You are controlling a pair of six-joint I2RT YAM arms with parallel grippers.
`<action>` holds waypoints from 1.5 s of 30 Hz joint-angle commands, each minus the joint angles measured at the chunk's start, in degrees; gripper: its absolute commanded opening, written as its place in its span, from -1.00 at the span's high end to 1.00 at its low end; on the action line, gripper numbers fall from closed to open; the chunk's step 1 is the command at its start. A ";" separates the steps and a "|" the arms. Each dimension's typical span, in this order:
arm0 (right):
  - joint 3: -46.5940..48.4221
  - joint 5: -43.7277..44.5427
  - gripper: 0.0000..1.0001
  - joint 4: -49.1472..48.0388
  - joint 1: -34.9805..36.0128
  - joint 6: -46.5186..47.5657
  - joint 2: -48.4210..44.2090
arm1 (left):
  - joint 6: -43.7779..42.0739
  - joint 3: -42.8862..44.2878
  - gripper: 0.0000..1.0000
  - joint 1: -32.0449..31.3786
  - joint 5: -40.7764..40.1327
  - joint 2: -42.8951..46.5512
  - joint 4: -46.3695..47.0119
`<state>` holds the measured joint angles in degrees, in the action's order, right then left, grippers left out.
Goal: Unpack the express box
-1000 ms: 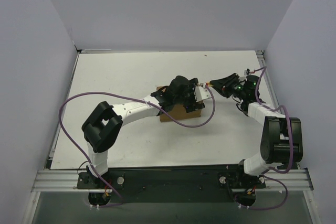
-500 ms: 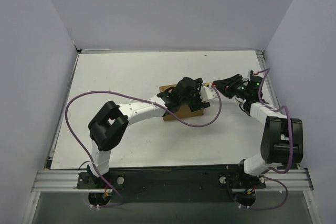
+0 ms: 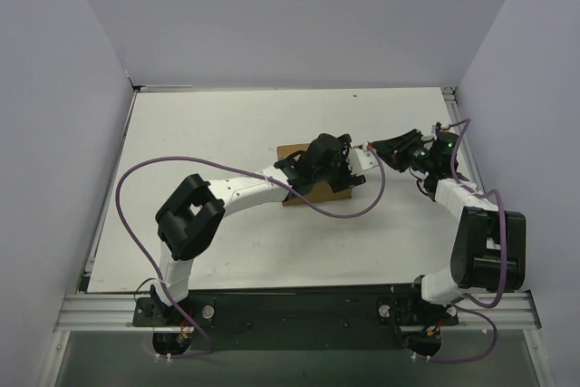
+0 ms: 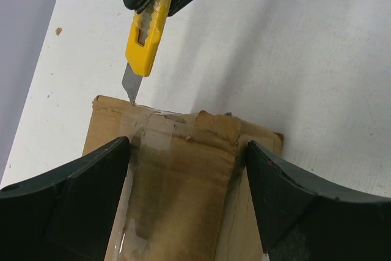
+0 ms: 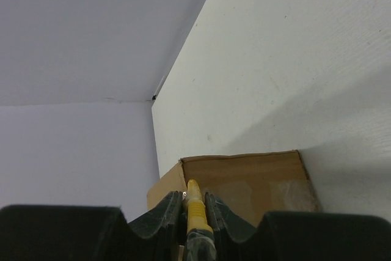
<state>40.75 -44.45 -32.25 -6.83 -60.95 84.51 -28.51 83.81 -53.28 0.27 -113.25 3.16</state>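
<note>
The express box (image 3: 292,153) is a brown carton with tape along its seam, lying mid-table and largely covered by my left arm. My left gripper (image 3: 337,165) holds it, with one finger on each side of the taped seam (image 4: 177,169). My right gripper (image 3: 382,147) is shut on a yellow utility knife (image 4: 148,32). The knife's blade (image 4: 129,84) touches the box's far edge at the tape. In the right wrist view the knife (image 5: 195,209) points at the box (image 5: 256,181) from between the shut fingers (image 5: 168,209).
The white table (image 3: 227,124) is walled in by pale panels at the back and on both sides. A purple cable (image 3: 344,210) loops from the left arm over the table in front of the box. The right arm's base (image 3: 391,310) stands at the near right.
My left arm and gripper have shifted a little to the right with the box. The right gripper with the knife has drifted slightly right too, blade still at the box's edge.
</note>
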 commanded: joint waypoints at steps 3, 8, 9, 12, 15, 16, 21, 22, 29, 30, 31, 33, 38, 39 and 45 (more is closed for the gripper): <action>0.91 -11.01 1.00 7.20 -0.20 3.99 -3.74 | 1.44 2.23 -0.70 3.09 -9.68 -2.32 0.27; 1.00 -11.71 1.00 9.57 -0.20 5.84 -3.91 | 1.97 2.59 -0.67 3.18 -9.50 -2.50 -0.08; 1.00 -11.89 1.00 9.57 -0.20 5.93 -4.00 | 1.97 2.59 -0.68 3.18 -9.50 -2.59 -0.08; 0.73 -12.33 1.00 9.66 -0.29 6.28 -4.44 | 1.88 2.50 -0.67 3.27 -9.50 -2.76 0.01; 0.65 -12.07 1.00 11.06 -1.60 7.24 -5.93 | 1.62 2.15 -0.67 3.35 -9.41 -2.50 -0.17; 0.56 -11.98 1.00 11.24 -2.91 7.42 -7.24 | 1.79 2.06 -0.68 3.27 -9.24 -2.33 -0.17; 2.57 -8.82 1.00 17.13 -7.31 14.16 -12.78 | 3.37 1.27 -0.75 3.35 -0.91 0.57 -1.22; 3.10 -7.68 1.00 18.61 -7.76 16.89 -13.31 | 4.16 1.35 -0.76 3.35 1.90 1.36 -1.66; 8.03 -2.32 1.00 36.79 -5.57 40.44 -16.04 | 11.10 7.75 -0.85 4.93 23.61 10.32 -11.41; 7.85 -1.96 1.00 38.21 -3.47 43.17 -17.35 | 12.33 8.82 -0.85 6.33 25.37 10.94 -13.25; 7.68 -1.61 1.00 39.62 -2.32 45.80 -18.06 | 14.78 9.78 -0.85 7.13 28.44 11.47 -14.05; 6.63 0.05 1.00 42.79 1.88 52.93 -20.51 | 17.25 12.51 -0.79 10.98 29.08 12.35 -15.63; 3.98 4.62 1.00 44.47 11.82 60.42 -23.42 | 16.92 14.54 0.10 20.92 27.15 10.43 -15.99; 3.98 5.85 1.00 44.38 13.23 61.81 -22.90 | 15.78 14.89 0.62 22.15 26.71 9.72 -15.99; 6.09 12.53 1.00 41.48 19.39 58.57 -18.17 | 9.88 19.89 1.00 26.73 24.07 -0.03 -22.74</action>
<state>45.28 -37.47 10.66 10.98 -4.25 63.64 -15.49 100.12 -26.57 24.49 -106.69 -12.75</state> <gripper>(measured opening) 0.187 0.019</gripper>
